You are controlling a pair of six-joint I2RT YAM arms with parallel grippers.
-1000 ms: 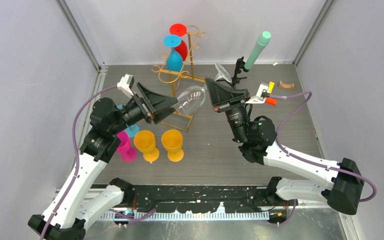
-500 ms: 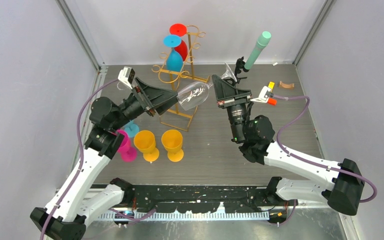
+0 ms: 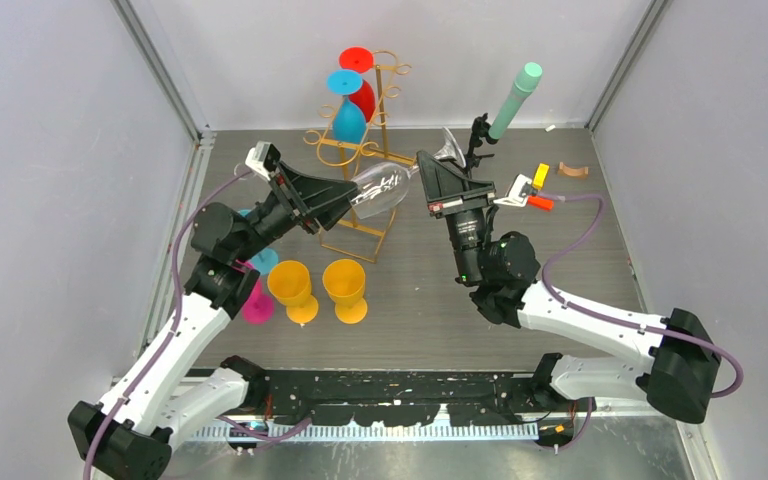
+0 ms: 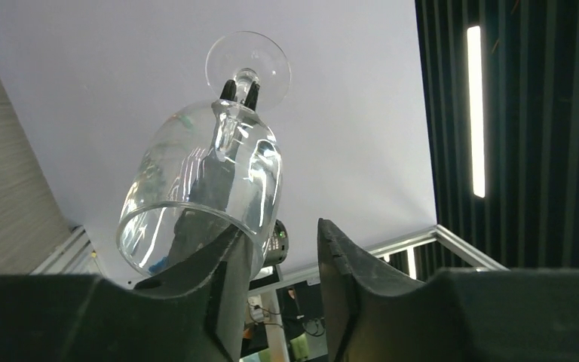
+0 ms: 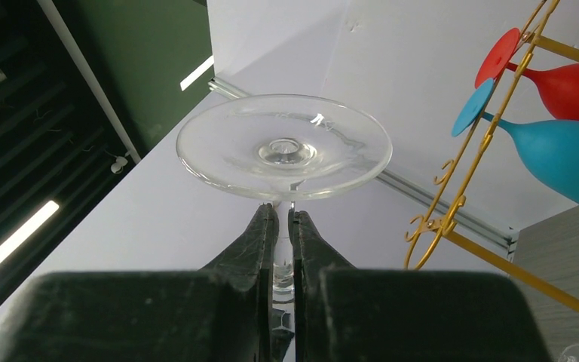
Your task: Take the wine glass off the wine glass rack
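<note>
1. A clear wine glass (image 3: 380, 187) hangs in the air above the dark slatted bench (image 3: 410, 290), tipped almost flat, with its bowl mouth toward 8 o'clock and its round foot toward 2 o'clock
2. The right gripper (image 5: 281, 215) has its fingers clamped on the thin stem just under the foot
3. The left gripper (image 4: 279, 226) meets the bowl's mouth; its fingers stand apart, one apparently inside the rim, the other outside with a gap to the glass
4. The tall gold wire wine glass rack (image 5: 446, 223) stands at 12 o'clock on the bench; in the top view the clear glass lies over its near side, above the wire base, and whether it touches the wire I cannot tell
5. A red wine glass (image 3: 363, 97) and a blue wine glass (image 3: 348, 122) hang bowl-down on the rack's hooks
6. Two orange goblets (image 3: 293, 285) and a pink goblet (image 3: 255, 300) stand at 8 o'clock
7. A black tripod with a green tube (image 3: 515, 100) stands at 1 o'clock
</note>
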